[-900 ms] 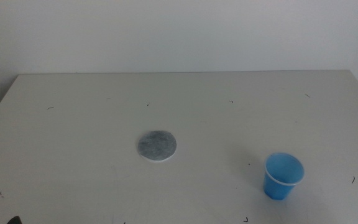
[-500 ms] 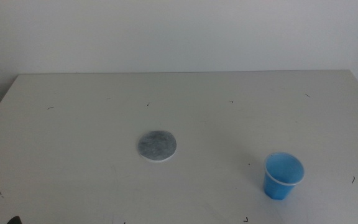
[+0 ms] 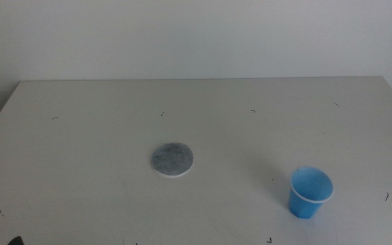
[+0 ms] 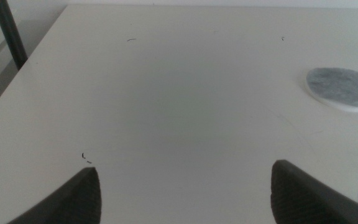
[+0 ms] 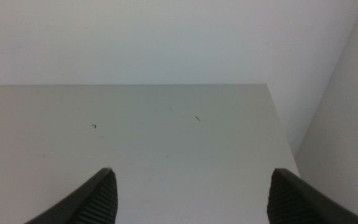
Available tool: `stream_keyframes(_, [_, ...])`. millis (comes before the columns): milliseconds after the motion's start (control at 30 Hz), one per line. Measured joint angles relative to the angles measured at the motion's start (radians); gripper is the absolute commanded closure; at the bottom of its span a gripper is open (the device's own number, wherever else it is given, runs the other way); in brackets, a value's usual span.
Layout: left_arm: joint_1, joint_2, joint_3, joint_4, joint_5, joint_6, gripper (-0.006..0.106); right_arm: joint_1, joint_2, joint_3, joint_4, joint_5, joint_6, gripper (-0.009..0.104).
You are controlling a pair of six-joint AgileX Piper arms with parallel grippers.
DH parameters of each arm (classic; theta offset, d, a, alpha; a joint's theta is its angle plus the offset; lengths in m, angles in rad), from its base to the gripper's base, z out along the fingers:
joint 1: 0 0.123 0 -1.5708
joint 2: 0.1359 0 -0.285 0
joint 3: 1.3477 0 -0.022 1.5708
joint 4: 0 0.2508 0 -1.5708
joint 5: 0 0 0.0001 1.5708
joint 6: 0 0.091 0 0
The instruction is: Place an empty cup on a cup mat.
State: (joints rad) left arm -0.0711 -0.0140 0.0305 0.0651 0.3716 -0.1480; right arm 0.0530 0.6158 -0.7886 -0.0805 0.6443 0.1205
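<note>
In the middle view the cup (image 3: 311, 192) stands upright at the lower right of the frame, a small bright blue plastic cup that narrows toward its base and carries a thin pale rim; its mouth faces up and the inside shows only blue, with nothing in it. The cup mat (image 3: 172, 159) lies flat just left of the frame's centre, a round mottled grey disc with a white edge, well apart from the cup and with nothing on it. Both rest on the pale table (image 3: 101, 150), which is flecked with small dark marks, and a white wall fills the top of the frame; only the dark tip of the left gripper reaches into this view, at the lower left. In the left wrist view the left gripper (image 4: 185, 186) hangs over bare tabletop with its two dark jaws spread wide at the lower left and lower right of the frame, holding nothing and touching nothing, while the cup mat (image 4: 342, 88) lies at the right edge of the frame. In the right wrist view the right gripper (image 5: 194, 196) likewise has its jaws set wide apart at the bottom corners, empty, above the table's (image 5: 166, 137) far corner with the white wall behind; the cup does not appear in either wrist view.
</note>
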Motion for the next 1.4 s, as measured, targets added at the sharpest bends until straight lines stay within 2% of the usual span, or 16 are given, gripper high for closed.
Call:
stream_keyframes(200, [0.000,0.000,0.000,0.000,0.000,0.000,-0.005,0.000,0.189,-0.249,0.019,0.243,0.000,0.033])
stream_keyframes(400, [0.000,0.000,0.000,0.000,0.000,0.000,-0.005,0.000,0.328,-0.433,0.116,0.411,0.006,0.033])
stream_keyframes(767, [0.000,0.000,0.000,0.000,0.000,0.000,-0.005,0.009,0.553,-0.620,0.138,0.520,0.102,0.033])
stream_keyframes(1200, [0.000,0.000,0.000,0.000,0.000,0.000,-0.005,0.187,0.792,-0.634,0.133,0.573,0.106,0.033])
stream_keyframes(1400, [0.000,0.000,0.000,0.000,0.000,0.000,-0.005,0.223,0.887,-0.632,0.134,0.573,0.134,0.033])
